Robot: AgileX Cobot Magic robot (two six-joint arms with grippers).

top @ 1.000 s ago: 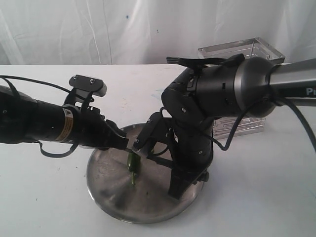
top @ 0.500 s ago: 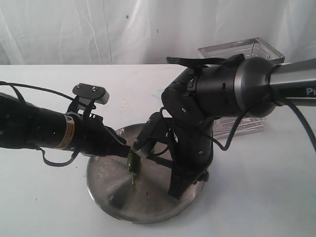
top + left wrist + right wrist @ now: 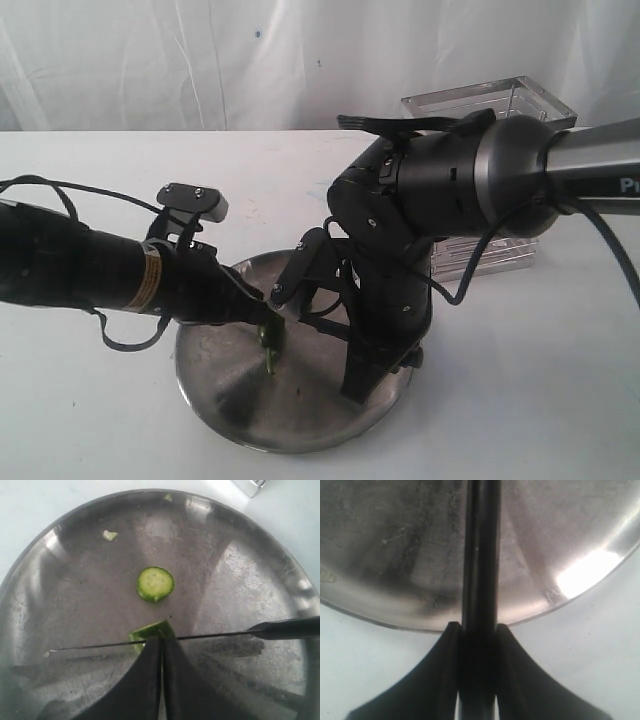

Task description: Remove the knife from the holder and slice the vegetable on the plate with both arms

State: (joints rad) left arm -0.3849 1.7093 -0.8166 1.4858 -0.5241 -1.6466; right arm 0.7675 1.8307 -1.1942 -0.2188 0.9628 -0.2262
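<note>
The steel plate (image 3: 300, 415) lies at the table's front. On it lies the green vegetable (image 3: 270, 340), a cut stub (image 3: 150, 629) in the left wrist view. My left gripper (image 3: 161, 641) reaches in from the left (image 3: 262, 316), its closed tips at the stub's near end. My right gripper (image 3: 477, 626) stands at the plate's right edge (image 3: 365, 385), shut on the black handle of the knife (image 3: 479, 555). Its thin blade (image 3: 100, 645) runs across the vegetable just beyond the left fingertips. A round cut slice (image 3: 155, 583) lies further along the plate. The holder (image 3: 490, 105) stands at the back right.
Small green scraps (image 3: 110, 535) lie near the plate's rim (image 3: 30, 570). The bulky right arm (image 3: 450, 190) hangs over the plate's right half and hides much of the holder. White table and a white curtain surround the scene.
My left gripper has slid right and down to the vegetable, its fingers now shut. The right arm and the knife have not moved.
</note>
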